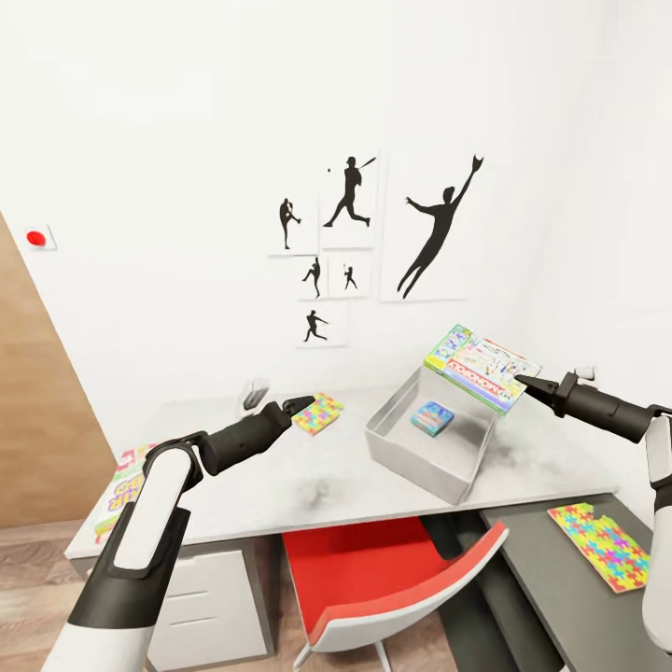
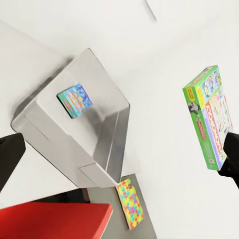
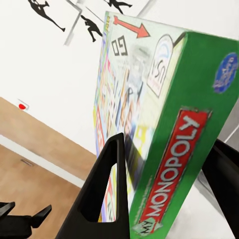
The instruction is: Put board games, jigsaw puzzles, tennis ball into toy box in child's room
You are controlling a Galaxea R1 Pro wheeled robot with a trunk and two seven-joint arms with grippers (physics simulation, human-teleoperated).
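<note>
From the head camera, the right gripper (image 1: pixel 528 384) holds the Monopoly box (image 1: pixel 482 369) by its near edge, the box tilted in the air over the far right corner of the toy box (image 1: pixel 431 462), which stands on the light grey part of the table (image 1: pixel 280 485). A small blue game (image 1: pixel 433 417) lies flat on the bin's floor. The left gripper (image 1: pixel 303 404) is stretched out over the desk, its tip just in front of a puzzle (image 1: pixel 317 413) lying near the wall; whether its fingers are apart cannot be told from here. The Skip-Bo box (image 1: pixel 123 487) lies at the desk's left end, partly hidden by the left arm. A second puzzle (image 1: pixel 599 544) lies on the dark grey top at the right. A red chair (image 1: pixel 387 579) is tucked under the desk, and black ball-player prints (image 1: pixel 350 196) hang on the white wall. The left wrist camera shows that gripper's two dark fingers (image 2: pixel 10 155) far apart at the picture's edges with nothing between them; beyond them are the bin (image 2: pixel 107 149) with the blue game (image 2: pixel 74 100) inside, the Monopoly box (image 2: pixel 209 117) held apart from the bin, and a puzzle (image 2: pixel 130 203). In the right wrist camera the fingers (image 3: pixel 102 199) are clamped on either face of the Monopoly box (image 3: pixel 164 124), which stands on edge between them, its green side with the red name band towards the lens.
</note>
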